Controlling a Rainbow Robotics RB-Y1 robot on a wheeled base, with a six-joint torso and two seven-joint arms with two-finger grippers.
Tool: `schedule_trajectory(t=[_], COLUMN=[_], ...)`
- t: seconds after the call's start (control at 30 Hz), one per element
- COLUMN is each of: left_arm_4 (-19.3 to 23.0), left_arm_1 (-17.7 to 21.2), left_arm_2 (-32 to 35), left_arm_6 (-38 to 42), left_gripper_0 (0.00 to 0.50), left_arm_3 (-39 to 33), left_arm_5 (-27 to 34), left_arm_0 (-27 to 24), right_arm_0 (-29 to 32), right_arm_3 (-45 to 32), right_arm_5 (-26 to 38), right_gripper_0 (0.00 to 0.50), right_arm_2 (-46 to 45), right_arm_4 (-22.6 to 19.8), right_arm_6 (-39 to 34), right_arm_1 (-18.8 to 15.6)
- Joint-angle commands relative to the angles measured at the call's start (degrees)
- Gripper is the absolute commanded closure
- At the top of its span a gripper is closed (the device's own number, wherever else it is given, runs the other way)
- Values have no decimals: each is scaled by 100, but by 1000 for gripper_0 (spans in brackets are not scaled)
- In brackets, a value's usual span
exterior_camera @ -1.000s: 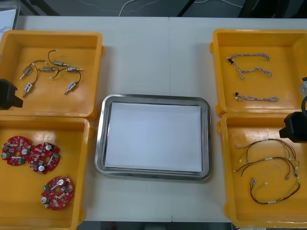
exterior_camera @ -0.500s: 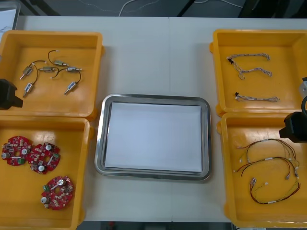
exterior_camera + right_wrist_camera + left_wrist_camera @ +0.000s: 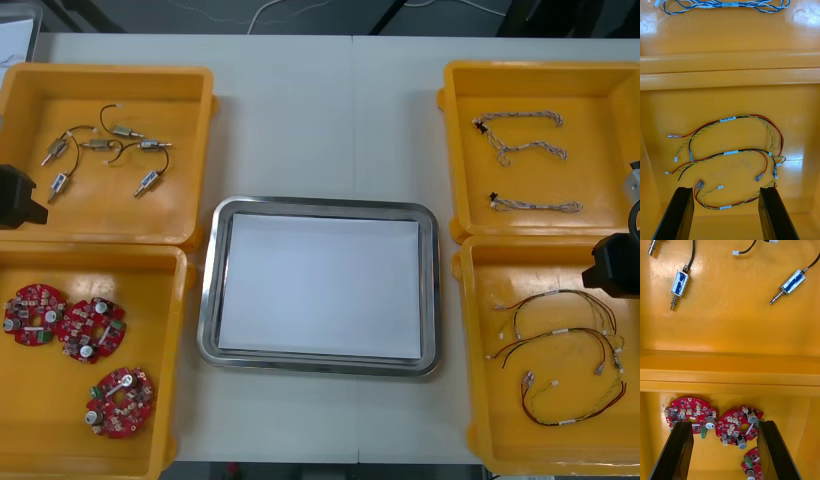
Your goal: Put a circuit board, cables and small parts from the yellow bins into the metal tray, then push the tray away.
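Three circuit boards (image 3: pixel 690 414) lie seemingly below the spread left claw (image 3: pixel 724 423).

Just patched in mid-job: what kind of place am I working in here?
Likely an electronics kitting bench: yellow bins hold sorted red circuit boards, cables and small metal parts flanking a metal tray. Left pincer hangs open over the boards, right pincer open over the red and yellow cables.

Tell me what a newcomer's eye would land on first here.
The shiny metal tray, white inside, sits mid-table between four yellow bins. Three red circuit boards stand out in the near left bin, red and yellow cables in the near right one. The left gripper waits at the table's left edge, the right gripper at its right edge, jaws open.
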Motion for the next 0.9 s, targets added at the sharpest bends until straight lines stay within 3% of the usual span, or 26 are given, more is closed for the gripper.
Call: schedule_trajectory(t=[0.03, 0.17, 0.5, 0.9], left_arm_4=[-23, 3, 232, 416], left_arm_1=[21, -23, 82, 47], left_arm_2=[141, 185, 352, 1108], left_arm_6=[84, 101, 48, 127], left_gripper_0=[0, 0, 0, 0], left_arm_3=[-155, -172, -260, -1368], left_arm_5=[34, 34, 34, 34], left_arm_0=[192, 192, 253, 1625], right_arm_0=[-140, -289, -333, 9], right_arm_3=[12, 47, 47, 47], right_arm_5=[-32, 109, 175, 175], right_gripper_0=[0, 0, 0, 0], right_arm_2=[36, 10, 10, 10], right_arm_4=[51, -1, 43, 508], right_arm_6=[105, -10, -1803, -4598], right_arm_1=[72, -25, -25, -7])
